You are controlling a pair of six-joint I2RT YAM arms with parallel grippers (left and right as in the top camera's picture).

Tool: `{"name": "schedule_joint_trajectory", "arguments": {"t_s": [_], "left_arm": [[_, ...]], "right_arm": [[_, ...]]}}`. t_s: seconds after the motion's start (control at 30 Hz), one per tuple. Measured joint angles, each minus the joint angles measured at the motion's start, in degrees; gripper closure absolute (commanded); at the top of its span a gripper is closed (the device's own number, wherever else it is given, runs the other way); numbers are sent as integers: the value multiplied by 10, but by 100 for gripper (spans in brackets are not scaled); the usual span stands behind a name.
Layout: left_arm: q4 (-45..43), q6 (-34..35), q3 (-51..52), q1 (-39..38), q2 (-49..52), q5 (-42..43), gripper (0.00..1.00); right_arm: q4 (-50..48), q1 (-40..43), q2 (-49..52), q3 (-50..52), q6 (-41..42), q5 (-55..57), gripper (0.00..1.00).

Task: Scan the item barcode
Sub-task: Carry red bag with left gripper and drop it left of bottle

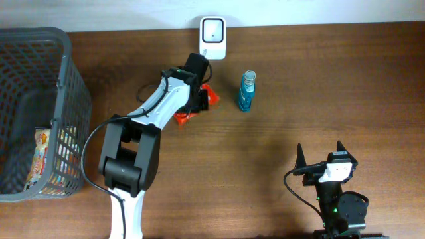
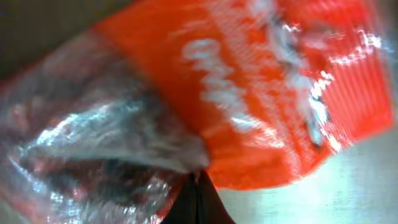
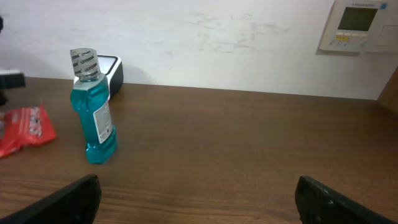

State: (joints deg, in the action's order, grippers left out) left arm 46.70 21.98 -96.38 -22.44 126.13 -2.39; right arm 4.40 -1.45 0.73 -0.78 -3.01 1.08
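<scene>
An orange snack packet [image 1: 211, 97] with a clear crinkled end lies on the brown table just below the white barcode scanner [image 1: 212, 36]. My left gripper [image 1: 199, 99] is on it. In the left wrist view the packet [image 2: 267, 93] fills the frame, and the gripper [image 2: 198, 186] is shut, its dark fingertips pinched on the packet's lower edge. The packet [image 3: 25, 127] also shows at the left of the right wrist view. My right gripper [image 1: 319, 154] stands open near the table's front right, with nothing between its fingers [image 3: 68, 199].
A blue mouthwash bottle [image 1: 246, 91] stands upright right of the packet, and the right wrist view shows this bottle [image 3: 94, 115] in front of the scanner [image 3: 111, 68]. A grey plastic basket [image 1: 66, 79] at far left holds a snack pack [image 1: 40, 159].
</scene>
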Motion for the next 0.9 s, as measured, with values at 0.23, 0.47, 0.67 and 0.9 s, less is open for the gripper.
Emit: {"name": "schedule_joint_trajectory", "arguments": {"t_s": [0.23, 0.47, 0.67, 0.9], "left_arm": [[-77, -113, 1, 0, 0, -19, 100], [9, -134, -54, 12, -22, -57, 100], [-11, -117, -55, 79, -36, -83, 100], [-13, -115, -54, 85, 39, -20, 100]], "right_arm": [[0, 0, 0, 0, 0, 0, 2], [0, 0, 0, 0, 0, 0, 2], [0, 0, 0, 0, 0, 0, 2], [0, 0, 0, 0, 0, 0, 2]]}}
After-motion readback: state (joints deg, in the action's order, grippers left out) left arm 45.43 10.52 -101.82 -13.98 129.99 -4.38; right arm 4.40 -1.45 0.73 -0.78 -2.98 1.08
